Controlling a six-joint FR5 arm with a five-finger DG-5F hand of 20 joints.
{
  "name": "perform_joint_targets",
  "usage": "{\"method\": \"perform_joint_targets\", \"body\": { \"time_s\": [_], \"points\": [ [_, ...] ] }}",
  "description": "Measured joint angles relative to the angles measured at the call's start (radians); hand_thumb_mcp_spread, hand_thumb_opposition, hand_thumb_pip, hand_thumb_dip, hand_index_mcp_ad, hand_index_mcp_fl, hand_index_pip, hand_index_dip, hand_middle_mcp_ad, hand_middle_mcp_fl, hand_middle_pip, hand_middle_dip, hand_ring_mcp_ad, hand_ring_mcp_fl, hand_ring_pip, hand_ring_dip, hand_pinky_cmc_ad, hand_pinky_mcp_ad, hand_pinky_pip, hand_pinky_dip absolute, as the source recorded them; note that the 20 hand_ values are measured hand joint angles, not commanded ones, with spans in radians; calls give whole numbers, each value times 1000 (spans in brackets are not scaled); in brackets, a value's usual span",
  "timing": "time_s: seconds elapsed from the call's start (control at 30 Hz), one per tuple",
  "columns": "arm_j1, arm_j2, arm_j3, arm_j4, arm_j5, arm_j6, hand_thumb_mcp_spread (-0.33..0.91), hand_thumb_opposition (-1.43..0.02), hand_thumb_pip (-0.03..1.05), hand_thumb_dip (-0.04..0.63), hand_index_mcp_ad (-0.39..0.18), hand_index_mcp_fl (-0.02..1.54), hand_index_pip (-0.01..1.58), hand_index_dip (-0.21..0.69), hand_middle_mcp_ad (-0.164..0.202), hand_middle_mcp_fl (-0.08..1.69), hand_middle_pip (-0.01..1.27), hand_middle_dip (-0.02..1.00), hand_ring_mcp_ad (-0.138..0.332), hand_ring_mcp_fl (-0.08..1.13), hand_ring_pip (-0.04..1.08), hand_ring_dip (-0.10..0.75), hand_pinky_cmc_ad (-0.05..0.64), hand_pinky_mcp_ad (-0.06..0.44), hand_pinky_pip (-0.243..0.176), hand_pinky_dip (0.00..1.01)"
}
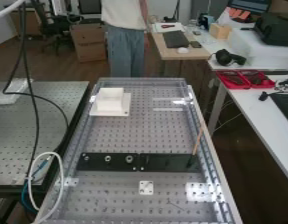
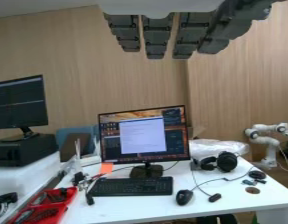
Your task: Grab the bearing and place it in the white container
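- High view: Three small round parts (image 1: 108, 158) sit in a row on a black plate (image 1: 166, 161) laid across the perforated bench (image 1: 121, 136), spaced, it seems, so that fingers can reach one without knocking its neighbours. Which is the bearing I cannot say for certain; the ring (image 1: 129, 159) nearest the plate's middle looks likeliest.
- High view: Farther up the bench stands the white container (image 1: 111, 101), well apart from the row, probably to leave the hand room to lift, cross and lower. No round part lies beside it, so the placing looks undone and the pick comes first.
- Wrist view: The hand (image 2: 156, 37) hangs with its dark fingers straight and spread, gripping nothing, a pose I take for readiness. Beyond it are a desk (image 2: 115, 204) and a monitor (image 2: 108, 142), so the palm must presumably turn toward the bench before any grasp.
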Motion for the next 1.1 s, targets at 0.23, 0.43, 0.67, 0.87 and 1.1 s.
{"method": "perform_joint_targets", "body": {
  "time_s": [0.23,0.43,0.67,0.87,1.1],
  "points": [
    [-1,5,-6,-2,-3,4,237,-374,255,23,7,5,24,31,9,2,75,45,72,19,40,19,99,99,-12,93],
    [-1,6,-9,-2,-2,7,276,-557,250,23,7,5,59,79,9,12,119,98,82,24,91,37,230,230,-28,201],
    [-1,13,-33,14,8,23,272,-620,253,23,9,9,66,89,12,26,138,122,126,21,110,51,304,278,-59,243],
    [-1,24,-71,33,27,51,278,-646,253,19,9,24,75,108,12,31,138,126,124,23,105,58,328,298,-59,258],
    [2,45,-133,66,65,86,278,-644,250,23,16,24,86,110,23,23,145,133,141,17,101,58,353,295,-72,258]
  ]
}}
